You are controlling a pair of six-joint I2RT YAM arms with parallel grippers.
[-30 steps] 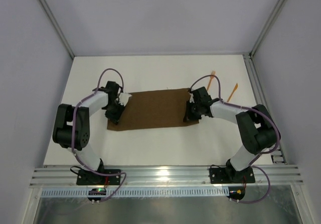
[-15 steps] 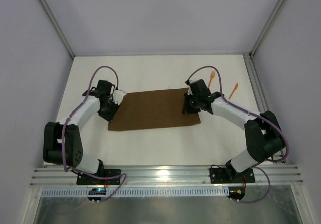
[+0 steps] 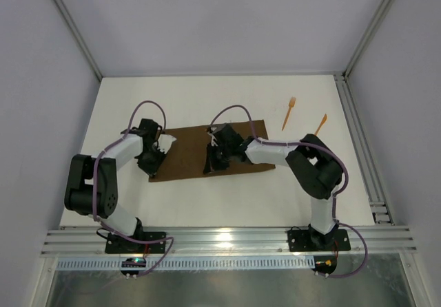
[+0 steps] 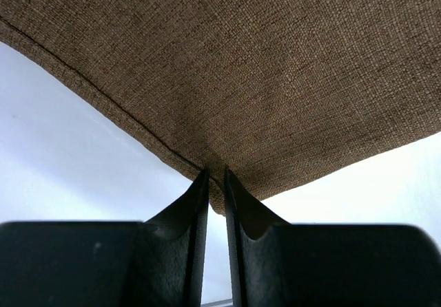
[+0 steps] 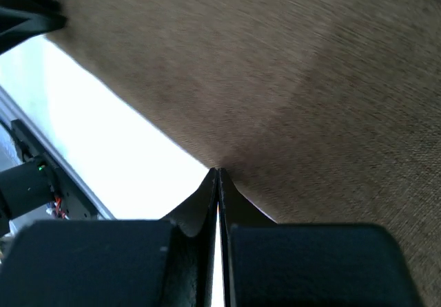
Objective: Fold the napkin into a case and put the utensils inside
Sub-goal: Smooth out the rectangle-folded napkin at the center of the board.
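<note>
One napkin [image 3: 186, 152]; two utensils [image 3: 289, 112] (orange); left fingers [image 4: 186, 217], barely parted, pinch the napkin's corner; right fingers [image 5: 196, 210], closed, are over its edge.

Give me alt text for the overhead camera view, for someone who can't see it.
A dark brown napkin lies on a white table, with the left tool pinching its left edge and the right tool closed over its middle. Two orange utensils lie apart from it at the far right.
</note>
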